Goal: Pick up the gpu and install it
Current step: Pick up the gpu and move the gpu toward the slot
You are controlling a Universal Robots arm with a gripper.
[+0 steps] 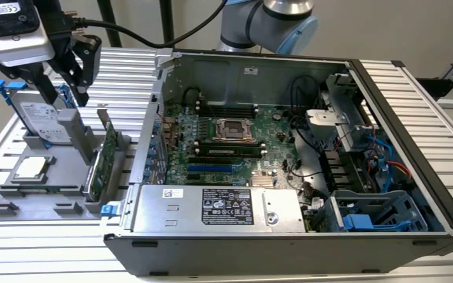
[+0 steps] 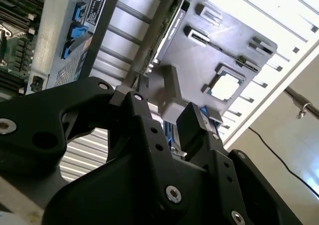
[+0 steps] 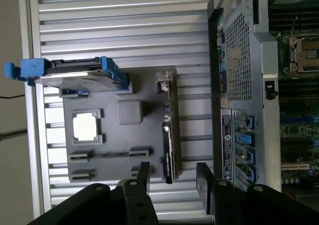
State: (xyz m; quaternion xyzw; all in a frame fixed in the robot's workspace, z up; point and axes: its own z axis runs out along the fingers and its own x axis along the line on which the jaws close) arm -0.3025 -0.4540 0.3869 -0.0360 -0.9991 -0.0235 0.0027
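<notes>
1. Gripper (image 3: pixel 174 177): the claw is spread wide and empty. It hangs above the grey fixture tray (image 3: pixel 124 140) and touches nothing.
2. Gpu (image 3: pixel 171 130): it stands on its long edge in a slot on the tray side nearest the open computer case (image 1: pixel 289 259). It is not lifted and not installed.
3. Alignment: in the first wrist view the card's thin edge points roughly toward the gap between the fingers (image 3: pixel 143 174). The claw sits off one end of the card, not over its middle.
4. Judgement: the step in hand is the approach for the grasp. To do it well, centre the claw over the card's mid-length with one finger facing each face, and descend straight.
5. Hazards: the hard drive (image 1: pixel 39 115) stands upright in the same tray and the CPU chip (image 1: pixel 32 168) lies flat near it. Both sit apart from the card and need clearance.
</notes>
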